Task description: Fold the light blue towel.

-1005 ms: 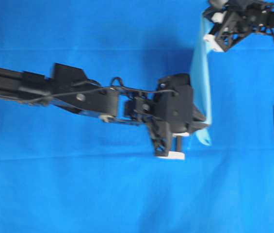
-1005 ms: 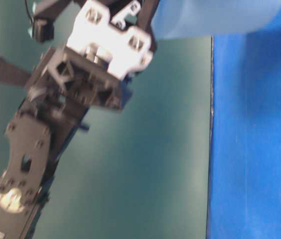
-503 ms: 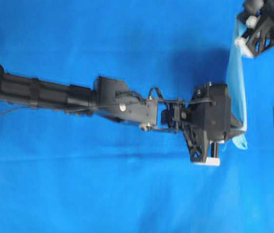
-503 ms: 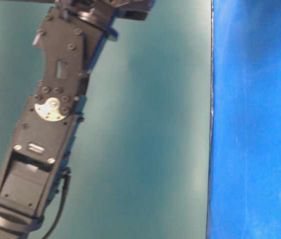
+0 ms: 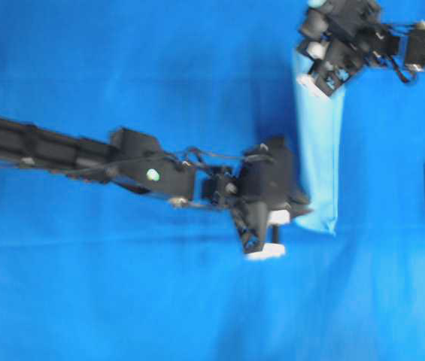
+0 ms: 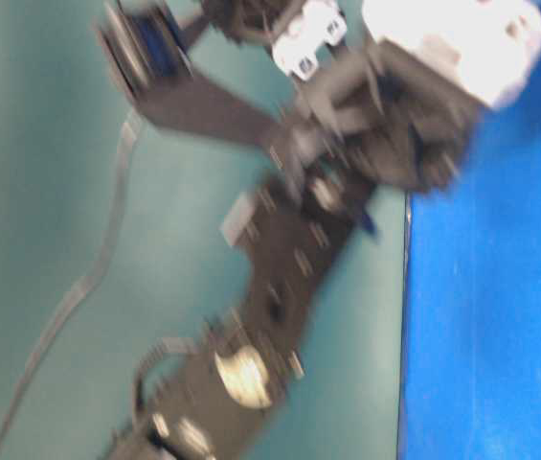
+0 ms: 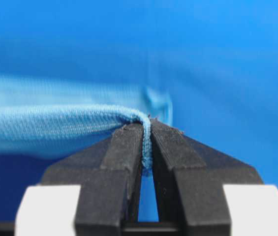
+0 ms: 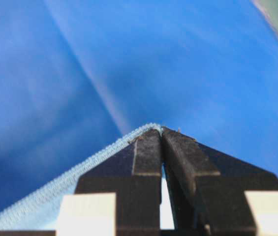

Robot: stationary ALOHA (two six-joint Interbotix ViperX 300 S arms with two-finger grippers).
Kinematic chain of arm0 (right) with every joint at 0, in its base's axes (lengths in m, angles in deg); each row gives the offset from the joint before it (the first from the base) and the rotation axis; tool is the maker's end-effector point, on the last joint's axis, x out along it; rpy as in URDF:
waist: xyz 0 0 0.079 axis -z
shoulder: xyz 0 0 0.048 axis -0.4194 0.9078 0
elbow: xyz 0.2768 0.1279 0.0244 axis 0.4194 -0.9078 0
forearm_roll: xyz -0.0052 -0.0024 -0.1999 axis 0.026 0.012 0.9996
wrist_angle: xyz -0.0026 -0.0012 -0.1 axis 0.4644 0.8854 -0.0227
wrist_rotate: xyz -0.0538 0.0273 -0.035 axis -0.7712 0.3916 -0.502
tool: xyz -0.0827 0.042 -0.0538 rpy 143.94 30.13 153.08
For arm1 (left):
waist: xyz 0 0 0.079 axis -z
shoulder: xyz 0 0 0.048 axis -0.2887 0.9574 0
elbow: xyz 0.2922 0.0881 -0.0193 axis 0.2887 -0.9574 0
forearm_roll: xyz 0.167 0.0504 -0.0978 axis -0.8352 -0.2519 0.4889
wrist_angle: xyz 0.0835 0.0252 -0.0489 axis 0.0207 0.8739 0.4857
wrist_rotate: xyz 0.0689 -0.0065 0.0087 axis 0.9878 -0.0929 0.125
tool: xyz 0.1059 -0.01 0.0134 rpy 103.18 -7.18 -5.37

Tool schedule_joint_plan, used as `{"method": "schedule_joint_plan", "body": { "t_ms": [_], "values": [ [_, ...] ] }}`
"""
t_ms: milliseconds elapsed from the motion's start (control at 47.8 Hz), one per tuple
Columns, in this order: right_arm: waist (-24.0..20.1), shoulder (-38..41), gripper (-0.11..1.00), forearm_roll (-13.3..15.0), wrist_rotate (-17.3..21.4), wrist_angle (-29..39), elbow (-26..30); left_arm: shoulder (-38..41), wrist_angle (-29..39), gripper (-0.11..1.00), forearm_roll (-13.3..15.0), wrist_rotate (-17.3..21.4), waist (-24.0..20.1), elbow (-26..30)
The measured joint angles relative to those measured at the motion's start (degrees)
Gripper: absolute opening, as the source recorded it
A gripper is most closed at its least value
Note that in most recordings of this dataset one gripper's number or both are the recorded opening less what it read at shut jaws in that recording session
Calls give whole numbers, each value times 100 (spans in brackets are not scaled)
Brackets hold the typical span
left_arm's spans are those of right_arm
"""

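The left hand (image 7: 146, 142) and right hand (image 8: 161, 142) each pinch only the thin hem of the pale sky-blue square microfibre towel (image 5: 319, 162), hanging between them, apparently above the royal-blue desk covering (image 5: 122, 301). Uneven travel could tug a corner free.

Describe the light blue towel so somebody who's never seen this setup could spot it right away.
Start from the royal-blue table covering that fills the overhead view. In its upper right, a narrow band hangs stretched between the right gripper above and the left gripper below: the light blue towel. It is far paler than the covering, with a woven texture and stitched hem.
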Motion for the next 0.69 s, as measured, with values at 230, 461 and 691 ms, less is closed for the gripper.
{"method": "schedule_joint_plan", "body": {
  "t_ms": [230, 461, 691],
  "values": [
    [-158, 677, 2, 18, -9, -167, 483, -387, -589, 2, 18, -510, 62, -1055],
    [-264, 844, 2, 35, -9, -501, 606, -422, -765, 2, 9, -545, 97, -1274],
    [-308, 896, 22, 167, -18, -659, 606, -387, -765, 40, 9, -536, 97, -1222]
  ]
}}
